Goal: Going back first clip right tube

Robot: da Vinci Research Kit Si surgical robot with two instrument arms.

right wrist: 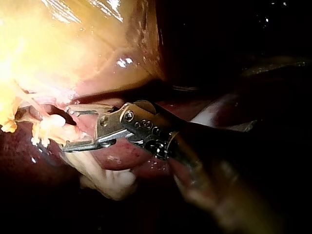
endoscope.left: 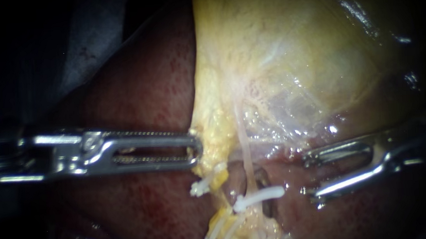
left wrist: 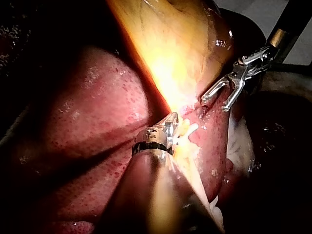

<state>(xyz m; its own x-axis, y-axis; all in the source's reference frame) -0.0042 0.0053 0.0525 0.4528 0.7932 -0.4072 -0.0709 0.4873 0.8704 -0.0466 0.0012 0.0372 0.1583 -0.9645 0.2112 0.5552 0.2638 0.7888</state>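
Note:
My left instrument [endoscope.left: 195, 149] comes in from the left, its jaws shut on the yellow lower edge of the gallbladder [endoscope.left: 292, 57]. A thin pale right tube [endoscope.left: 246, 152] runs down from the gallbladder and carries a white clip [endoscope.left: 260, 197]. My right instrument [endoscope.left: 309, 176] lies just right of that clip; its jaws are open, hold nothing and stand apart from the tube. In the right wrist view the right instrument [right wrist: 67, 129] points at the white clips [right wrist: 48, 125]. In the left wrist view the left instrument [left wrist: 170, 123] holds the tissue, while the right instrument [left wrist: 215, 101] is spread open beyond it.
Dark red liver [endoscope.left: 138, 89] lies under and left of the gallbladder. A second white clip [endoscope.left: 204, 184] sits on the tissue to the left of the right tube, and more white clips [endoscope.left: 223, 231] show lower down. Wet pale membrane [endoscope.left: 295, 110] covers the gallbladder's lower part.

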